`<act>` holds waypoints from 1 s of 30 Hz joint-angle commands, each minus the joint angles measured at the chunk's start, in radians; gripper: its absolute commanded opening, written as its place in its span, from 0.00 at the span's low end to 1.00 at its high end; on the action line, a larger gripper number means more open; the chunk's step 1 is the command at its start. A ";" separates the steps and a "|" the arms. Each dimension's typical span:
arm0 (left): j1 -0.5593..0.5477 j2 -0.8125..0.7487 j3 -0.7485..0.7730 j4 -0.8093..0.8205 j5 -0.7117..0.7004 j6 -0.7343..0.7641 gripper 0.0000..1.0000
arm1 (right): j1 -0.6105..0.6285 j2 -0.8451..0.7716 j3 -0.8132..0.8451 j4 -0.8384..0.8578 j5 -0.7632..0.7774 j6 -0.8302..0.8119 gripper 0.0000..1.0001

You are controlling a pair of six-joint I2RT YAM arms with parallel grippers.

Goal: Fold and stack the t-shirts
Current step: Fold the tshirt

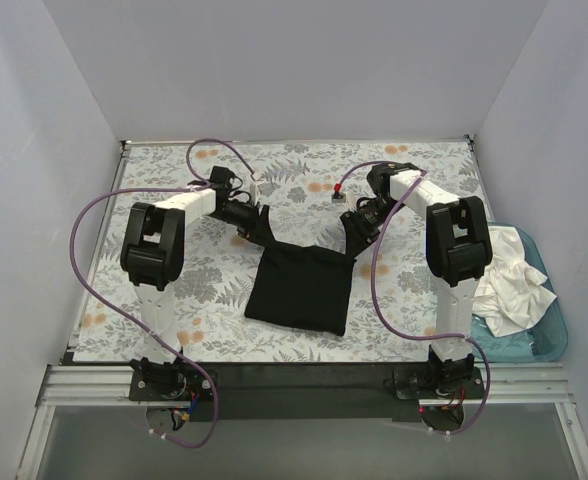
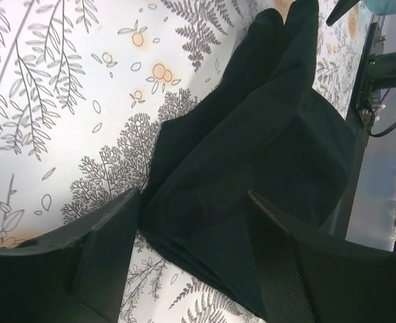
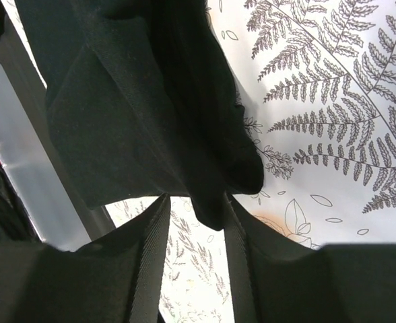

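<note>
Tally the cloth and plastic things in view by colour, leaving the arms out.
black t-shirt: 1
white cloth heap: 1 (the shirts in it cannot be counted apart)
teal tub: 1
floral sheet: 1
Total: 4

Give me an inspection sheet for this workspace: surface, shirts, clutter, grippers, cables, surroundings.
Surface: floral cloth, lying flat.
Job's things: black t-shirt partly folded at centre, two ends stretched toward the grippers; white t-shirts heaped unfolded in the tub at right.
Clutter: none.
Grippers: left gripper and right gripper, each with jaws apart around an end of the black shirt.
Cables: purple cables loop loose, one per side.
Surroundings: plain white walls on three sides.
</note>
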 commanded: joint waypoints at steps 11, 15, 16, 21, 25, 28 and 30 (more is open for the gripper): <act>0.004 -0.145 -0.067 0.075 -0.073 -0.014 0.00 | 0.005 -0.039 0.055 -0.001 0.083 -0.009 0.01; 0.018 -0.174 -0.048 0.086 -0.119 -0.023 0.00 | 0.003 -0.055 0.074 -0.003 0.129 -0.016 0.01; 0.021 -0.174 -0.044 0.084 -0.129 -0.023 0.00 | 0.003 -0.056 0.078 -0.003 0.138 -0.016 0.01; 0.032 -0.142 -0.034 0.118 -0.185 -0.037 0.00 | -0.007 -0.018 0.133 0.005 0.194 0.003 0.01; 0.062 -0.094 -0.038 0.187 -0.243 -0.087 0.00 | -0.014 0.028 0.207 0.017 0.206 0.034 0.01; 0.073 -0.045 -0.007 0.199 -0.255 -0.098 0.00 | -0.014 0.060 0.250 0.033 0.217 0.056 0.01; 0.075 -0.022 0.002 0.218 -0.258 -0.112 0.00 | -0.014 0.097 0.272 0.040 0.229 0.065 0.01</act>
